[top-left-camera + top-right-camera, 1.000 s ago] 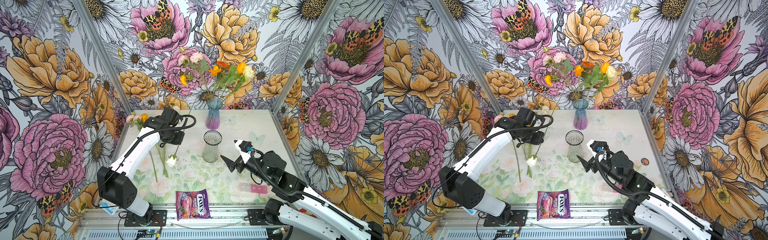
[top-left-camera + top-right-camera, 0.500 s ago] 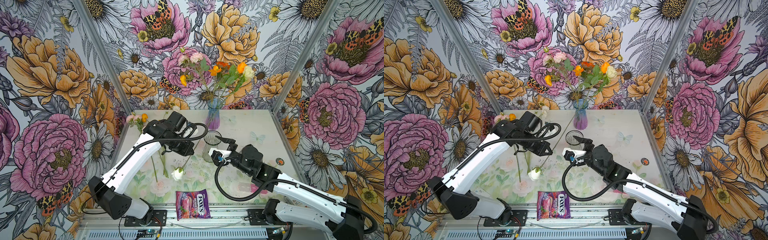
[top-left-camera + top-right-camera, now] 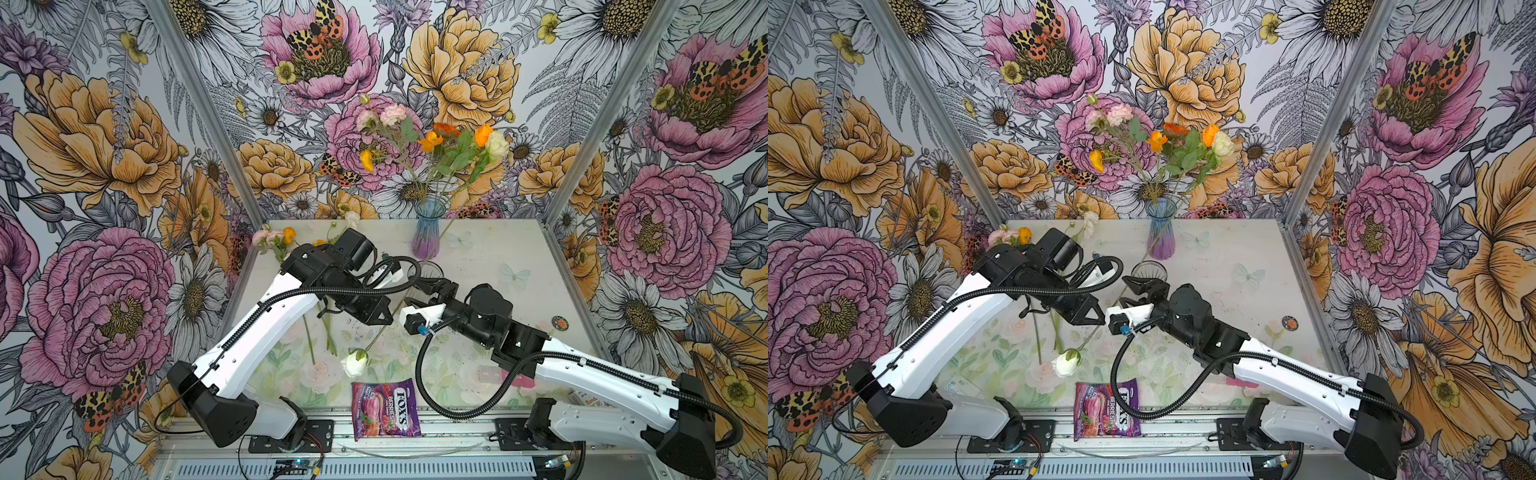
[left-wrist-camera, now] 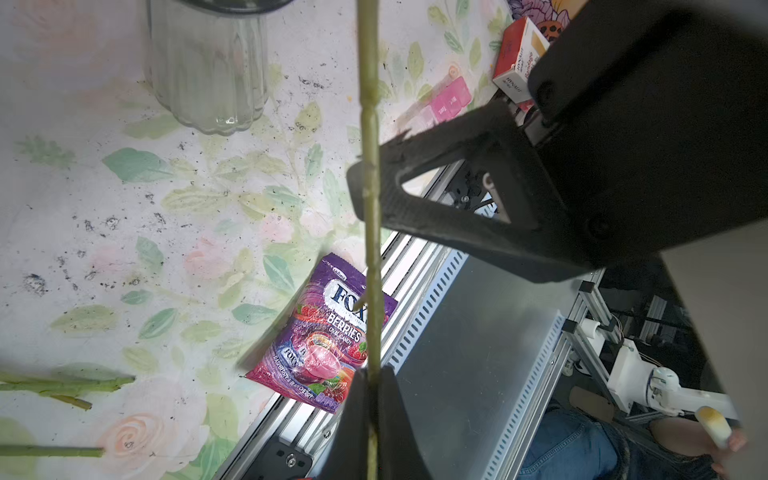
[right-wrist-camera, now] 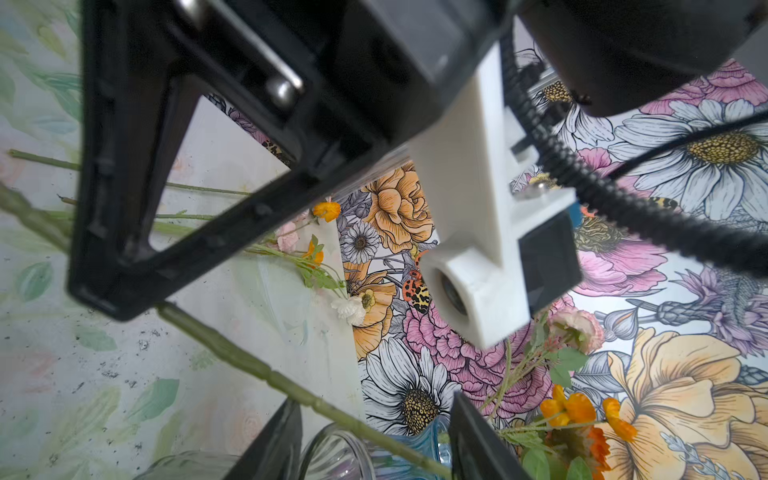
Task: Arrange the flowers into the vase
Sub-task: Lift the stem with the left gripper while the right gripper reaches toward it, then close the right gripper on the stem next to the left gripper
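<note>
Three floral walls (image 3: 291, 124) are boxing in the flower-printed table (image 3: 490, 266). Left gripper (image 4: 370, 415) is clamping a rose stem (image 4: 369, 104); right gripper (image 5: 374, 449), jaws apart, is straddling it by the clear vase (image 4: 208, 75).

Left gripper (image 4: 372, 386) clamped; right gripper (image 5: 374, 419) agape.

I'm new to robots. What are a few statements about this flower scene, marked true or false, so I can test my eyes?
1. The left gripper is shut on the white rose stem. True.
2. The blue vase is empty. False: it holds several flowers.
3. The right gripper is clamped on that stem. False: its jaws stand apart on either side of it.
4. A purple candy bag lies at the table front edge. True.
5. The clear vase holds three flowers. False: it looks empty.
</note>
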You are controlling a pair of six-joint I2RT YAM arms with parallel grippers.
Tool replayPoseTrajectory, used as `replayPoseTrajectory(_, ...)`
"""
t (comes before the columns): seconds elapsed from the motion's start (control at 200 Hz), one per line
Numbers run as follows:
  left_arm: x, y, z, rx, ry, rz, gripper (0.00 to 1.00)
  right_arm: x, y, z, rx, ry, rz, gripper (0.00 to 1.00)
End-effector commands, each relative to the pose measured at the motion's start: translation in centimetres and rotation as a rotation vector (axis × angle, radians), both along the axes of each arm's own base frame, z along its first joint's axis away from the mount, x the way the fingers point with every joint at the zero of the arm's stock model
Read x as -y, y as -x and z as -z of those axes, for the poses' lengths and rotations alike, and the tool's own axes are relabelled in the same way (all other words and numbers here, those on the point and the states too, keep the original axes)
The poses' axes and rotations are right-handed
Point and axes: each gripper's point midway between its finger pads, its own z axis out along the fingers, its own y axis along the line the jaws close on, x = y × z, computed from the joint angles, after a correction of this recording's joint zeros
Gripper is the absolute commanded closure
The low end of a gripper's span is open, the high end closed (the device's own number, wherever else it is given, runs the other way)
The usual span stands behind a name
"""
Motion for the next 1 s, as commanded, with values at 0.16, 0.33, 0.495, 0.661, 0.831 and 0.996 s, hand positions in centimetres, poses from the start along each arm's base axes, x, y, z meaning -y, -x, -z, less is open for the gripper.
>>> replayPoseTrajectory(0.16,0.0,1.7,-0.9,0.0,0.036,0.049,1.0,-0.2,0.0,0.6,0.043,0.098,-0.001,0.49)
replayPoseTrajectory(0.33,0.1,1.8,-0.5,-0.013,0.032,0.052,1.0,-0.3,-0.9,2.4,0.12,0.257,0.045,0.63)
replayPoseTrajectory(0.495,0.1,2.0,0.1,-0.026,0.019,0.059,1.0,-0.7,-0.8,2.8,0.161,0.295,0.048,0.67)
replayPoseTrajectory(0.661,-0.3,2.0,0.8,-0.032,-0.01,0.055,1.0,-0.5,-0.6,4.0,0.225,0.393,0.05,0.75)
replayPoseTrajectory(0.831,-0.6,1.5,1.1,-0.025,-0.029,0.042,1.0,-0.4,-0.3,4.5,0.243,0.42,0.044,0.86)
replayPoseTrajectory(0.996,-0.8,0.8,0.3,0.001,-0.009,0.027,0.9,-0.6,0.2,5.0,0.247,0.439,0.022,0.96)
